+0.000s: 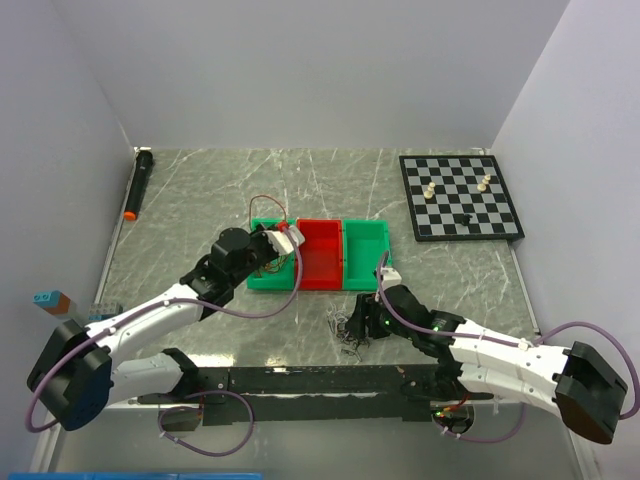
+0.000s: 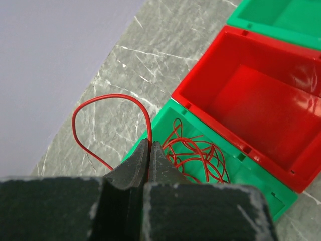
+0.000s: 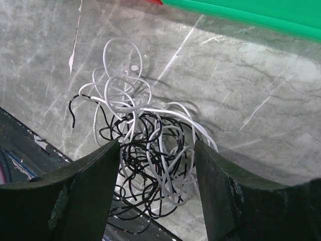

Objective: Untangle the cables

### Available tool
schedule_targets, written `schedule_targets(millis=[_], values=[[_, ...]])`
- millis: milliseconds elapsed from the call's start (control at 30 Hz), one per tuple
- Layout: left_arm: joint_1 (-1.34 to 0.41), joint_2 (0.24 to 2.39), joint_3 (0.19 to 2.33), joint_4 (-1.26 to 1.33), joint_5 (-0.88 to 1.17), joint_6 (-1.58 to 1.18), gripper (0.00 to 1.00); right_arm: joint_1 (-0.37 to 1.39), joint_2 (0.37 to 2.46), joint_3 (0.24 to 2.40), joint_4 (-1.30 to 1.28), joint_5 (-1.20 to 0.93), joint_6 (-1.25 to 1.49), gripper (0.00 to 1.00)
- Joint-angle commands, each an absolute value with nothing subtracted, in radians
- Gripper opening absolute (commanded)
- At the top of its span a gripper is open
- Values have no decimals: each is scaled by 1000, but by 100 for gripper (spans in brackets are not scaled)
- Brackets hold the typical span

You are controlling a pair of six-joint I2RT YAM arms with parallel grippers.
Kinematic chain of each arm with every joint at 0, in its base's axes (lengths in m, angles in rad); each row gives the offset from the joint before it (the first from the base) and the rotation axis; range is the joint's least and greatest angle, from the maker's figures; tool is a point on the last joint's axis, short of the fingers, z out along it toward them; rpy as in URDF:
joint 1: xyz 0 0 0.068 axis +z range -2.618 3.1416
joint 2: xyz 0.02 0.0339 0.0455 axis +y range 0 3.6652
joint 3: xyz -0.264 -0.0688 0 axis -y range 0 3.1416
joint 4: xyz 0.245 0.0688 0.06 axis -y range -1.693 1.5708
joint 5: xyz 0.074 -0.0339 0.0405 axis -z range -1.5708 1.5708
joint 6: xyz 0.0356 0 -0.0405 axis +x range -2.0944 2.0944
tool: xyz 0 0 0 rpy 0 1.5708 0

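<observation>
Table is presenting a smooth marble-look finish with faint sheen. Red bin, at two o'clock of the left gripper, is showing glossy plastic. Cables are appearing smooth-sheathed; right gripper fingers are looking matt, rough.

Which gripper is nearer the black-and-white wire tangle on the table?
Right. The right gripper straddles the tangle, open jaws either side; the left gripper is away over the left green bin, shut on a red wire.
</observation>
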State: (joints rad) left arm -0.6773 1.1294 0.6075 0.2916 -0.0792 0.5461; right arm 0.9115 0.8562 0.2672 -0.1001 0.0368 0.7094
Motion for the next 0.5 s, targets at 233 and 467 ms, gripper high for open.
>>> schedule_targets(millis=[233, 467], values=[[-676, 1195, 549, 411, -20, 585, 2, 907, 839, 270, -75, 41, 713, 68], [-677, 1203, 525, 390, -9, 502, 24, 907, 824, 265, -83, 46, 713, 68]])
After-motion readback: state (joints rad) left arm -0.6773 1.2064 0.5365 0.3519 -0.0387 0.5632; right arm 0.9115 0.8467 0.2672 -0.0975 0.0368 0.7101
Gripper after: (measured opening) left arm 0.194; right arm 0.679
